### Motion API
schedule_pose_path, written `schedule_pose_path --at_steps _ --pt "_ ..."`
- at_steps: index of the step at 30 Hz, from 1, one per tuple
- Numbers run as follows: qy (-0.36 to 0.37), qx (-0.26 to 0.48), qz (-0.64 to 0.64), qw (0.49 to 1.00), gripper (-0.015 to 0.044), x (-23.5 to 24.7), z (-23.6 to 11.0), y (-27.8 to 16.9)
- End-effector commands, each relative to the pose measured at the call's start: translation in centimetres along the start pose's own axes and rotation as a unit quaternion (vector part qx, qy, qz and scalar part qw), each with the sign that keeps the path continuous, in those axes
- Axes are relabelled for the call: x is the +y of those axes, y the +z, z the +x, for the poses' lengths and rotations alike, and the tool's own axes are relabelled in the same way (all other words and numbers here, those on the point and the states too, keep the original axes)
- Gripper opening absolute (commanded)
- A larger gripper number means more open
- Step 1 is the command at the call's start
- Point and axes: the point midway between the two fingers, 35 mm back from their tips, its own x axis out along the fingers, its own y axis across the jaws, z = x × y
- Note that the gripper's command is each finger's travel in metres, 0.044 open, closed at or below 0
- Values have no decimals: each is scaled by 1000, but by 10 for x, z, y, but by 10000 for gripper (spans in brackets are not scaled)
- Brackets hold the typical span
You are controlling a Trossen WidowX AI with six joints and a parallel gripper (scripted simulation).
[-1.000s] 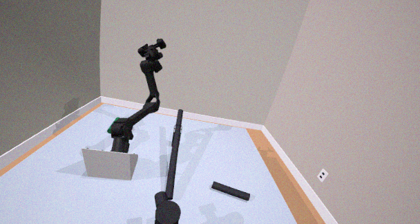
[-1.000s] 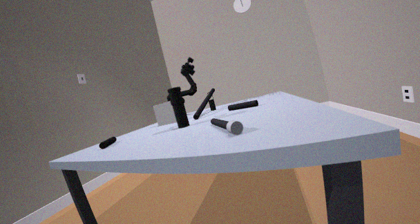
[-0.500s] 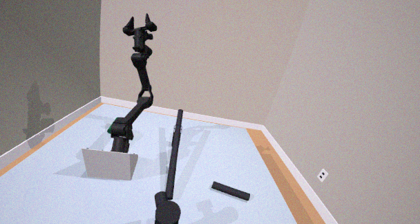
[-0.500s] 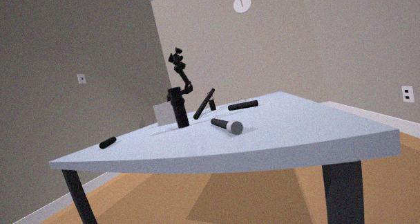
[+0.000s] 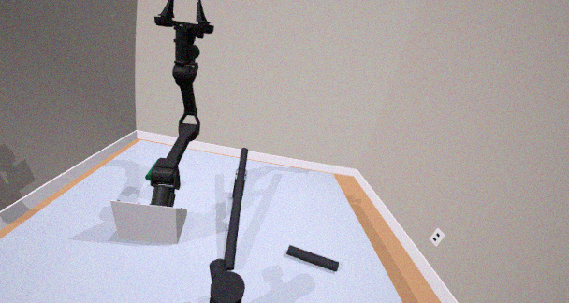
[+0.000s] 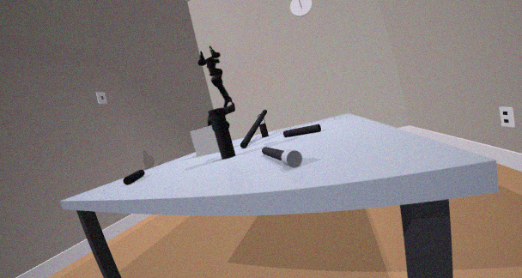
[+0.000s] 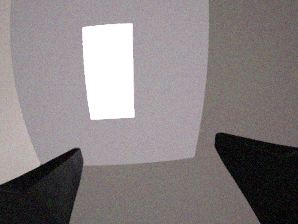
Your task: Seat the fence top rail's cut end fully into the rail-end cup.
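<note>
My gripper (image 5: pixel 185 2) (image 6: pixel 206 51) (image 7: pixel 150 148) is open and empty. It points straight up at the top of the outstretched arm, far above the table. The wrist view shows only the ceiling and walls between the fingers. The long dark rail (image 5: pixel 235 203) (image 6: pixel 253 129) slopes across the table, its far end raised over a small upright post (image 6: pixel 264 129). A thick dark cylinder with a grey end (image 5: pixel 226 284) (image 6: pixel 283 155), seemingly the big post, lies on its side at the rail's low end. I cannot tell whether the two touch. No cup or band can be made out.
A white panel (image 5: pixel 147 223) (image 6: pixel 203 141) stands by the arm's base (image 5: pixel 164 189). A short dark cylinder (image 5: pixel 313 258) (image 6: pixel 301 130) lies to the right of the rail. Another short cylinder (image 6: pixel 134 177) lies near the table's (image 6: pixel 365 156) left edge.
</note>
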Motion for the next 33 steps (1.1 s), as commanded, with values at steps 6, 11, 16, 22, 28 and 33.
schedule_pose_path --at_steps 6,11,16,22,28,33 --pt "123 177 26 976 440 67 2 -123" --pt "214 277 28 936 440 117 -21 -189" --pt "308 368 33 877 440 166 -62 -244" --pt "422 466 43 777 440 220 -131 -294" --pt "526 550 59 646 440 261 -218 -322" --pt "599 608 78 515 440 282 -297 -327"
